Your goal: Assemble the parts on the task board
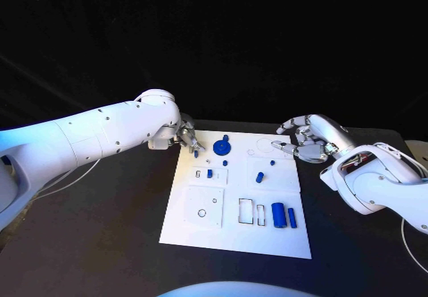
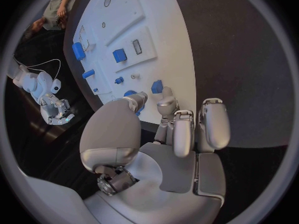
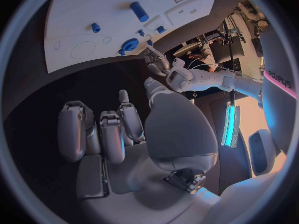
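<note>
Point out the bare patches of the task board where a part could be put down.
The task board is bare along its near edge, below the square plate and the large blue cylinder. The far end is crowded: the left hand, the blue disc and the right hand.

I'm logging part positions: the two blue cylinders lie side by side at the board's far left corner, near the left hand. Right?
Not quite. In the head view the two blue cylinders lie side by side near the task board's near right corner, away from both hands. The left hand is at the board's far left corner.
</note>
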{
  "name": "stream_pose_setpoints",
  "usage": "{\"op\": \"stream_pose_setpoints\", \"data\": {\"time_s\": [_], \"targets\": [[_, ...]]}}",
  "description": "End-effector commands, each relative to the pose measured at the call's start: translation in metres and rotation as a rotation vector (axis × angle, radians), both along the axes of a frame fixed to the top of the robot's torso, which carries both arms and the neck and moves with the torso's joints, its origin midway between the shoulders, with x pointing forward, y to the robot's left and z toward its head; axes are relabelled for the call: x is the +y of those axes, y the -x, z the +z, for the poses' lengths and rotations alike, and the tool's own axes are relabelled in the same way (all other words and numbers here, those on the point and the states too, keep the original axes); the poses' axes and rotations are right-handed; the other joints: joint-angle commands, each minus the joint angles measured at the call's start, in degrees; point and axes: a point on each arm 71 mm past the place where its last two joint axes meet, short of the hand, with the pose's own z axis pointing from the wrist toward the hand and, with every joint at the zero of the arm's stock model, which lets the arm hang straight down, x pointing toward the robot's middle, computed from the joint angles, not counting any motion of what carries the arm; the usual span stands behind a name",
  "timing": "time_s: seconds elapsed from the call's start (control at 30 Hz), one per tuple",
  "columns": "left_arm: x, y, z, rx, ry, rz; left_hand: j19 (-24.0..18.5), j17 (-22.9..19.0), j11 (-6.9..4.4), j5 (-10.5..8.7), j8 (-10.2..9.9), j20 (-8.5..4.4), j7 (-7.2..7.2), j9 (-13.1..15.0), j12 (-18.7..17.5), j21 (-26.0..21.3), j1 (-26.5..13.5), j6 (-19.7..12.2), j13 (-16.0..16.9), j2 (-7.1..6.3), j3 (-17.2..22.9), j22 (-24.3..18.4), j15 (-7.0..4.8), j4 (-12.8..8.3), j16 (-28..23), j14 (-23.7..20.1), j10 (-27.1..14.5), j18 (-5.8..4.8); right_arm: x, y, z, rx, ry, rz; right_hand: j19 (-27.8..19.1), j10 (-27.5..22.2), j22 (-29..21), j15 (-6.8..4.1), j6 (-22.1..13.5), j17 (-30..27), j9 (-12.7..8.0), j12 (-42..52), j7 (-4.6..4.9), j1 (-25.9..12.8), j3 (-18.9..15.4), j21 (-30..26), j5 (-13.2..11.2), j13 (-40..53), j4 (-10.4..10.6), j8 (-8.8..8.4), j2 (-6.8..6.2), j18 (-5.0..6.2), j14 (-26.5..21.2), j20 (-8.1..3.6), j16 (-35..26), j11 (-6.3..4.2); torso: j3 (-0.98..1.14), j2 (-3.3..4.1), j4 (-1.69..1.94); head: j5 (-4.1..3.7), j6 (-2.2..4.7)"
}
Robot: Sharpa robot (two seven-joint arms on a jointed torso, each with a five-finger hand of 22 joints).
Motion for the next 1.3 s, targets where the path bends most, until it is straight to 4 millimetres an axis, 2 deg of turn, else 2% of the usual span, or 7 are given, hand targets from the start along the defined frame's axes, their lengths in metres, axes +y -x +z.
{"op": "stream_pose_setpoints", "data": {"time_s": [0.03,0.23,0.47,0.63,0.83,1.03,1.3], "targets": [[-0.001,0.0018,-0.0014,0.027,-0.011,-0.016,0.0,14.3,-0.11,0.03,-0.1,0.39,-0.03,-0.1,0.1,0.2,0.2,0.4,0.1,0.47,-0.1,0.1,0.43,-0.1,0.2,5.7,0.0,-0.16,0.0007,0.0003,0.0001,-0.006,0.003,0.005,-0.4,-0.2,6.6,-0.26,-0.4,13.7,-0.1,-0.2,0.13,-0.4,-0.3,-0.2,0.3,2.8,0.0,0.39,0.32,1.16,5.6,-0.01,-0.3,0.0,0.02,0.02,-0.04,0.01,-0.04],[-0.0013,0.0019,-0.0014,0.027,-0.01,-0.017,0.0,14.3,-0.24,0.04,0.1,0.35,-0.18,-0.2,0.1,0.2,1.3,1.0,0.1,1.15,0.2,0.2,0.33,-0.3,0.2,5.7,0.0,-0.16,0.0008,0.0003,0.0,-0.006,0.003,0.005,-0.4,-0.2,6.6,-0.26,-0.4,13.7,-0.1,-0.2,0.13,-0.4,-0.3,-0.2,0.3,2.8,0.0,0.39,0.32,1.16,5.6,-0.01,-0.3,0.0,0.02,0.01,0.02,0.02,-0.05],[-0.0011,0.0016,-0.0014,0.027,-0.001,-0.011,0.1,14.3,-0.28,0.04,0.1,0.32,-0.22,-0.2,0.2,0.3,1.7,1.1,0.1,1.36,0.4,0.3,0.3,-0.4,0.2,5.7,0.0,-0.19,0.001,0.0002,-0.0001,-0.005,0.004,0.005,-0.4,-0.2,6.6,-0.27,-0.4,13.7,-0.1,-0.1,0.12,-0.4,-0.3,-0.2,0.5,2.9,0.0,0.45,0.38,1.16,5.6,-0.02,-0.3,-0.01,0.02,0.0,0.01,0.0,-0.05],[-0.001,0.0013,-0.0014,0.028,0.012,-0.004,0.0,14.3,-0.41,0.05,0.1,0.23,-0.36,-0.4,0.2,0.2,3.4,1.2,0.0,2.02,1.4,0.2,0.19,-1.0,0.2,5.7,0.1,-0.16,0.0011,0.0001,-0.0001,-0.005,0.004,0.005,-0.4,-0.2,6.6,-0.27,-0.4,13.7,-0.1,-0.1,0.12,-0.4,-0.3,-0.2,0.5,2.9,0.0,0.45,0.38,1.16,5.6,-0.02,-0.3,-0.01,0.01,0.01,0.01,0.03,-0.12],[-0.0016,0.0012,-0.0017,0.031,0.031,0.004,0.1,14.3,-0.74,0.03,0.4,-0.02,-0.71,-0.4,0.1,0.3,7.7,1.2,-0.2,2.74,4.3,0.4,-0.08,-3.4,0.2,5.7,0.0,-0.19,0.0013,0.0001,-0.0002,-0.005,0.004,0.005,-0.4,-0.2,6.6,-0.27,-0.4,13.7,-0.1,-0.1,0.12,-0.4,-0.3,-0.2,0.5,2.9,0.0,0.45,0.38,1.16,5.6,-0.02,-0.3,-0.01,0.01,0.02,-0.03,0.05,-0.25],[-0.0026,0.0015,-0.0027,0.037,0.048,0.008,0.0,14.4,-0.86,0.03,0.5,-0.12,-0.83,-0.4,0.1,0.3,9.6,1.1,-0.3,2.85,6.3,0.4,-0.16,-4.9,0.3,5.8,0.0,-0.19,0.0014,0.0,-0.0003,-0.004,0.004,0.005,-0.4,-0.2,6.6,-0.28,-0.3,13.7,0.0,-0.1,0.11,-0.4,-0.3,-0.2,0.6,2.9,0.0,0.5,0.44,1.16,5.6,-0.03,-0.3,-0.02,0.01,0.06,-0.05,0.09,-0.32],[-0.0034,0.0018,-0.003,0.028,0.073,0.018,-0.1,14.4,-0.98,0.04,1.2,-0.25,-0.95,0.0,-0.4,0.2,12.9,0.5,-1.0,2.8,11.2,0.4,-0.25,-9.0,0.3,5.8,-0.1,-0.18,0.0007,-0.001,-0.0006,-0.005,0.005,0.002,-0.4,-0.2,6.5,-0.3,-0.4,13.7,0.0,-0.1,0.1,-0.4,-0.2,-0.3,0.9,2.9,-0.1,0.56,0.51,1.19,5.6,-0.04,-0.4,-0.04,0.03,-0.02,0.01,0.23,-0.49]]}}
